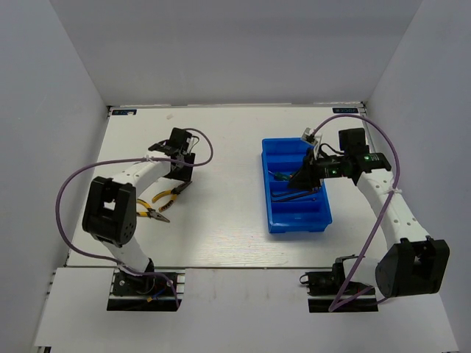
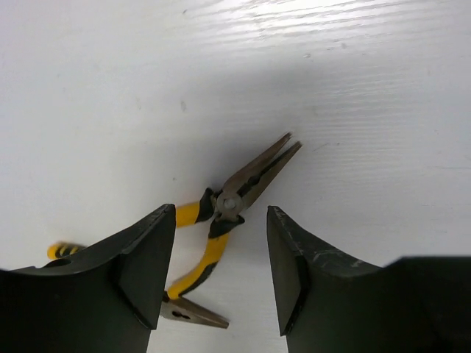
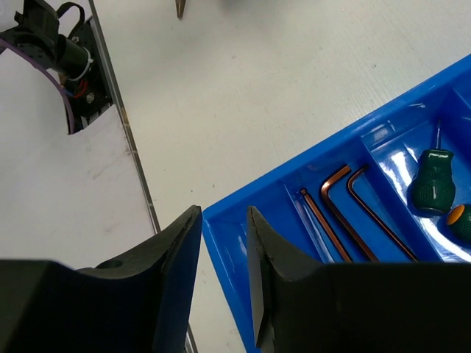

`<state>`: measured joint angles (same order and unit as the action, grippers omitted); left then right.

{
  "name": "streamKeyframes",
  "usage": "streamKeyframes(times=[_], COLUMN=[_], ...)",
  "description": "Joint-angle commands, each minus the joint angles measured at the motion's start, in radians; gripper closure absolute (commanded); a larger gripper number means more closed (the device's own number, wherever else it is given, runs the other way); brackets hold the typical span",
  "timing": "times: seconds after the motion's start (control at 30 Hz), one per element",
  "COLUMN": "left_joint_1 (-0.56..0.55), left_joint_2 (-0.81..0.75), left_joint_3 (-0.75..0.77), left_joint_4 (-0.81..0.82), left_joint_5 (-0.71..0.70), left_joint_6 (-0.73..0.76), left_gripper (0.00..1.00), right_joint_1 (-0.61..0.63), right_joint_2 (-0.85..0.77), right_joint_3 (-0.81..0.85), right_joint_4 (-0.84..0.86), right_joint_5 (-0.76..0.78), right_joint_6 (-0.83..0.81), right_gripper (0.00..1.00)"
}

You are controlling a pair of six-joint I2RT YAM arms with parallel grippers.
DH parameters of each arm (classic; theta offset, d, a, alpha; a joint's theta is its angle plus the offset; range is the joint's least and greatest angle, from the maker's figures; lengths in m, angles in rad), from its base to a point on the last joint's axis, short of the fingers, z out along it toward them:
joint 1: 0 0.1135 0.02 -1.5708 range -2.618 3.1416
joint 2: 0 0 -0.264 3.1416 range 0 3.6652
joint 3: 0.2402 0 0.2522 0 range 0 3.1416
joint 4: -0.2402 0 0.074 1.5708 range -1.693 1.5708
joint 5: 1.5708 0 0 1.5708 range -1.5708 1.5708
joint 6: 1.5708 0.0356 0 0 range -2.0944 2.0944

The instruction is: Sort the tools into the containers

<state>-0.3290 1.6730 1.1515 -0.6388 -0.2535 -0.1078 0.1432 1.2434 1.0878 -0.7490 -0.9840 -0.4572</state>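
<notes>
Two yellow-and-black pliers lie on the white table at the left, one (image 1: 168,195) above the other (image 1: 151,212). My left gripper (image 1: 180,175) hovers over them, open and empty. In the left wrist view the upper pliers (image 2: 235,198) lie between my fingertips (image 2: 221,213), and the nose of the second pair (image 2: 195,314) shows below. The blue tray (image 1: 298,219) stands right of centre. My right gripper (image 1: 305,176) is above it, open and empty (image 3: 224,213). Three hex keys (image 3: 333,179) lie in one section. A green screwdriver (image 3: 430,180) lies in the neighbouring section, with a second (image 3: 460,220) beside it.
White walls enclose the table on three sides. The table's near edge is a metal strip (image 3: 132,147), with an arm base and purple cable (image 3: 51,44) beyond it. Purple cables loop beside both arms (image 1: 70,191).
</notes>
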Motion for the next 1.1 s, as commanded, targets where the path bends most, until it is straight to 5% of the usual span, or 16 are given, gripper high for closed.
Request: streamKeyframes(times=[0.0,0.5,0.73,0.9,0.97,1.07], left_joint_1=[0.002,0.03,0.082,0.082,0.082,0.061], left_joint_2=[0.037,0.203,0.245,0.264,0.242,0.194], left_joint_3=[0.04,0.123,0.114,0.103,0.103,0.145], left_joint_4=[0.004,-0.067,-0.067,-0.076,-0.065,-0.065], left_joint_5=[0.083,0.163,0.252,0.272,0.272,0.322], left_joint_6=[0.129,0.174,0.183,0.174,0.174,0.174], left_gripper=[0.37,0.42,0.66,0.99,1.0,1.0], right_joint_1=[-0.013,-0.051,-0.065,-0.077,-0.08,-0.085], right_joint_2=[0.002,0.002,-0.001,-0.007,-0.009,-0.009], right_joint_3=[-0.002,-0.011,-0.016,-0.019,-0.022,-0.022], right_joint_4=[0.023,0.025,0.023,0.023,0.023,0.019], right_joint_5=[-0.042,-0.076,-0.09,-0.107,-0.113,-0.117], right_joint_6=[0.015,0.012,0.012,0.008,0.008,0.006], right_gripper=[0.63,0.63,0.63,0.63,0.63,0.5])
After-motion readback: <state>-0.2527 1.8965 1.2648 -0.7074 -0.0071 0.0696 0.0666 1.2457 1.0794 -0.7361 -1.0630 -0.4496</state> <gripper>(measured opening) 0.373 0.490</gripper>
